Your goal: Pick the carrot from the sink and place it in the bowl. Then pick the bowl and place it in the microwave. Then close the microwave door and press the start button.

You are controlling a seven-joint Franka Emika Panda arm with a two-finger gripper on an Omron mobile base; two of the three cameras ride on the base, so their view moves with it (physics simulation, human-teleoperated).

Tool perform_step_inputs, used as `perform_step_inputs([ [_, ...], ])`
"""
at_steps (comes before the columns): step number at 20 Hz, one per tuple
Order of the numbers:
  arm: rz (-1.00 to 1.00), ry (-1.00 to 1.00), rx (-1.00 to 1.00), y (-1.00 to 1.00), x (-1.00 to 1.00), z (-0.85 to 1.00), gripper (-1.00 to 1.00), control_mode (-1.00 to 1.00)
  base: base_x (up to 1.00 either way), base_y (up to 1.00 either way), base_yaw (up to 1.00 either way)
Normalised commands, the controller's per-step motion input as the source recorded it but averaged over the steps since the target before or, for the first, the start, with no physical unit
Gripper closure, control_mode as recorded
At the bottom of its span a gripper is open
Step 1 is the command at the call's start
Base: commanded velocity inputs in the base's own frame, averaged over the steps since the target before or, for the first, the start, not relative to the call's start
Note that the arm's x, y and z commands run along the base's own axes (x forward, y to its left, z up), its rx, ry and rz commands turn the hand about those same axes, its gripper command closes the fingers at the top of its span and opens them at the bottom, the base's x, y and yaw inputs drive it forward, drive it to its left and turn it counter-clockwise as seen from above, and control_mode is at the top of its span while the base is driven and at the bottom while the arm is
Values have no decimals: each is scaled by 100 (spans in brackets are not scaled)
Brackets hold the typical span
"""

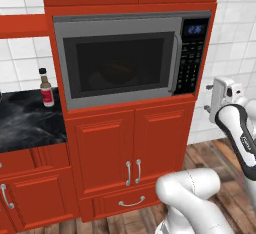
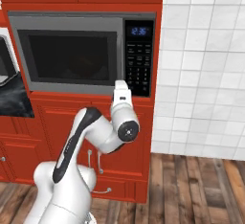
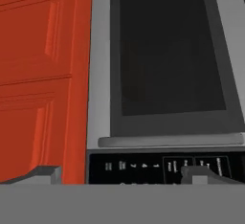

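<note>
The grey steel microwave [image 1: 125, 60] [image 2: 81, 53] sits built into red cabinets, and its door [image 1: 120, 63] [image 3: 167, 55] is shut. Through the dark glass a dim round shape shows, the bowl [image 1: 116, 73]. The carrot is too dim to make out, and the sink is out of view. My gripper [image 1: 208, 98] [image 2: 120, 88] hovers just in front of the lower part of the black keypad [image 1: 192, 63] [image 2: 139, 58] [image 3: 158, 165], apart from it. It is open, its fingertips [image 3: 45, 173] spread wide with nothing between them.
A small bottle with a red label [image 1: 46, 88] stands on the black marble counter [image 1: 27, 120] left of the microwave. Red cabinet doors [image 1: 130, 148] lie below, a white tile wall [image 2: 201, 65] to the right, and a wood floor [image 2: 191, 184] underneath.
</note>
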Motion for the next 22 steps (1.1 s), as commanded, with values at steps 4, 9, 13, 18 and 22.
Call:
perform_step_inputs([
  [4,-5,0,0,3,18,-4,-100,-100,0,0,0],
  [9,0,0,0,0,33,0,-100,-100,0,0,0],
  [13,0,0,0,0,41,0,-100,-100,0,0,0],
  [18,0,1,0,0,40,-1,100,-100,0,0,0],
  [22,0,0,0,0,24,-13,100,-100,0,0,0],
])
